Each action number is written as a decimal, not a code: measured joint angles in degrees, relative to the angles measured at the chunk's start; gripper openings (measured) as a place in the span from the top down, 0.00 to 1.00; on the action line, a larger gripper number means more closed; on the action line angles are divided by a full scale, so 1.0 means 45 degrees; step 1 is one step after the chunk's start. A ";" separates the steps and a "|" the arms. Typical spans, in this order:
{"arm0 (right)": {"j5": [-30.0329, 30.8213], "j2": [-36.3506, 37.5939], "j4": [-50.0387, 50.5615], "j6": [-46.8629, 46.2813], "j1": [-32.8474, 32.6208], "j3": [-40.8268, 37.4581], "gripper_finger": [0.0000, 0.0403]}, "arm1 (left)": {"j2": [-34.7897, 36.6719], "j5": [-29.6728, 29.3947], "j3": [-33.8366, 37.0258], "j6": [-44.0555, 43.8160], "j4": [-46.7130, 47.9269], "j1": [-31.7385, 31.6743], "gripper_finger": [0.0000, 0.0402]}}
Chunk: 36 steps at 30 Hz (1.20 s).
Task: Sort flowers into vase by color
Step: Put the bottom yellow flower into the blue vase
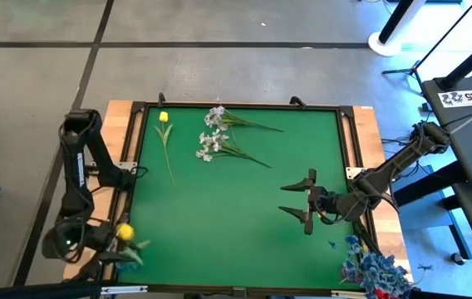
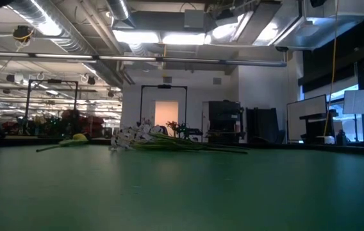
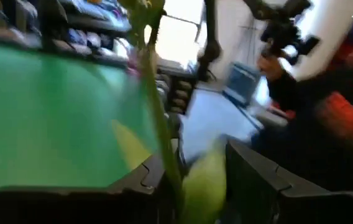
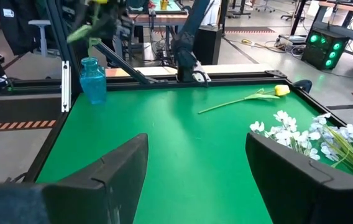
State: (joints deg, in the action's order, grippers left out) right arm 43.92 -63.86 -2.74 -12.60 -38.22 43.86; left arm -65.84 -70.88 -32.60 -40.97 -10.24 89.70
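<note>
My left gripper (image 1: 111, 239) hangs over the table's near left corner, shut on a yellow tulip (image 1: 124, 232) whose green leaves (image 1: 133, 251) spread below the head. From the right wrist view, that tulip (image 4: 89, 28) hangs upright above a blue glass vase (image 4: 92, 81). A second yellow tulip (image 1: 163, 117) lies flat on the green mat, far left. Two sprays of small white blossoms (image 1: 211, 133) lie beside it. My right gripper (image 1: 307, 202) is open and empty, level above the mat's right half. My left gripper holds the yellow tulip by its thin green stem (image 3: 159, 118), which runs between the two fingers (image 3: 142, 180); a pale leaf (image 3: 204, 186) sits in the gap too. The flower is lifted clear of the table and hangs about upright. Blur hides the exact place of contact.
A bunch of blue flowers (image 1: 373, 270) stands off the mat at the near right corner. The mat has a raised dark frame (image 1: 236, 105) with wooden boards on both sides. Bare green mat (image 1: 219, 224) lies between the two grippers.
</note>
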 joint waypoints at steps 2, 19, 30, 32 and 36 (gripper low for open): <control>-0.0005 0.0000 0.0090 0.0001 0.0000 0.0003 0.33 | 0.0353 0.1257 -0.0133 -0.1051 0.0746 -0.0650 0.69; -0.0246 -0.0005 0.1016 -0.1051 0.0000 0.0001 0.33 | 0.4883 0.4995 -0.0082 -0.4446 0.4842 -0.1989 0.69; 0.0688 -0.0005 0.1241 -0.0586 0.0005 -0.0002 0.33 | 0.4957 0.7255 -0.0082 -0.7152 0.4852 -0.1764 0.69; 0.1032 -0.0005 0.1032 -0.0083 0.0026 -0.0002 0.33 | 0.5069 0.7499 -0.0082 -0.7717 0.4847 -0.1771 0.69; 0.1192 -0.0005 0.0030 0.1403 0.0588 -0.0002 0.33 | 0.5550 0.7489 -0.0082 -0.7775 0.4852 -0.1786 0.69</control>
State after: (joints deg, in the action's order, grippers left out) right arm 49.29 -63.88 -2.61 -6.29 -35.57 43.86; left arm -40.87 -37.18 -32.97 -75.96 11.59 81.66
